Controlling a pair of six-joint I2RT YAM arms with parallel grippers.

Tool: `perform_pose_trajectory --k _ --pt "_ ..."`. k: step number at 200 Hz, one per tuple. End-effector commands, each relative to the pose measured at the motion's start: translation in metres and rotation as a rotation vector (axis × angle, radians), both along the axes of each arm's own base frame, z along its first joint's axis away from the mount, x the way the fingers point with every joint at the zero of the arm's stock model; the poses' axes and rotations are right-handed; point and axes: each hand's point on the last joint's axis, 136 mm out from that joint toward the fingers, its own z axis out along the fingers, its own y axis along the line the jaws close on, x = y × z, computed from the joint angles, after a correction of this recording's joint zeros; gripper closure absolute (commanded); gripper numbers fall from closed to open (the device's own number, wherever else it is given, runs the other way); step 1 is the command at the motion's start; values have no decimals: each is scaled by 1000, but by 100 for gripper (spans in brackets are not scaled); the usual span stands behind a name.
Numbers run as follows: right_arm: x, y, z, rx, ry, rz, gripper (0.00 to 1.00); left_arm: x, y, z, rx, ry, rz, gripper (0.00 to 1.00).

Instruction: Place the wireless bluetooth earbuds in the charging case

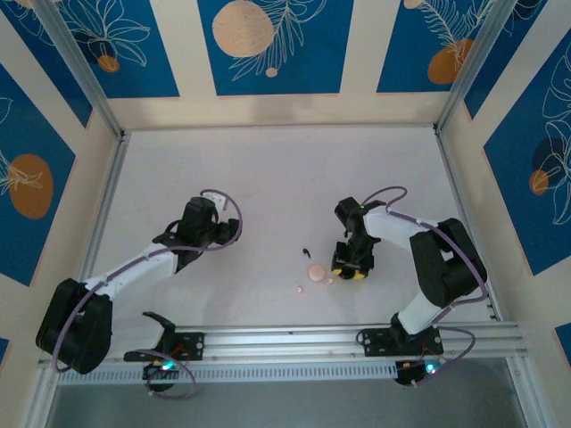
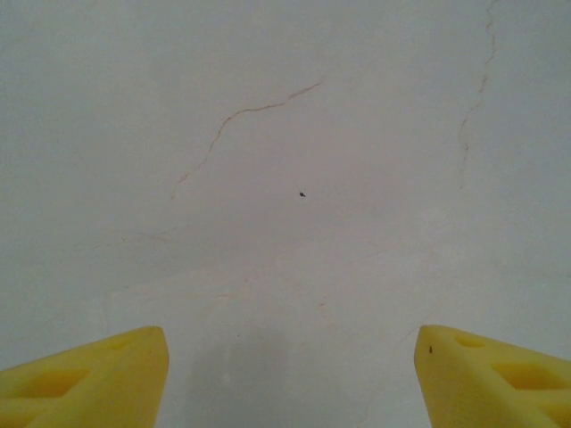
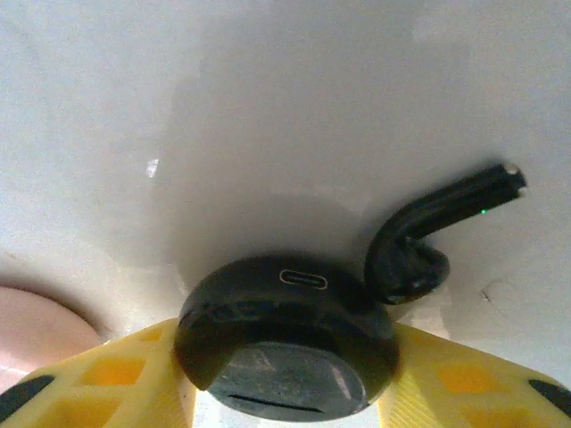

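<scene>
The right end effector (image 3: 285, 392) pinches a black round case (image 3: 285, 330), its inside hidden and its charging port facing 12 o'clock. A black earbud (image 3: 406, 263) lies on the surface (image 3: 268, 107) just beside the case at 2 o'clock, its stem pointing the same way. A pink case (image 3: 36, 330) sits at 9 o'clock. The right arm is folded at the elbow. The left end effector (image 2: 290, 383) hangs spread over the surface.

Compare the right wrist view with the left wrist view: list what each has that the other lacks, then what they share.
Right wrist: the right gripper shut on a black charging case, a black stemmed earbud beside it, a pink round object at lower left. Left wrist: the left gripper open over hairline cracks and a dark speck. Shared: yellow fingers, white table.
</scene>
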Motion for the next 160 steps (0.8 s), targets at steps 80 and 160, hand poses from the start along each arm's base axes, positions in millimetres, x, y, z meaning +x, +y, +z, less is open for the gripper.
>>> perform_pose_trajectory --k 80,160 --pt "48 39 108 314 -792 238 62 -21 -63 40 -240 27 -241 38" --pt "42 90 205 613 -1353 657 64 -41 -95 115 -454 -36 -414 41"
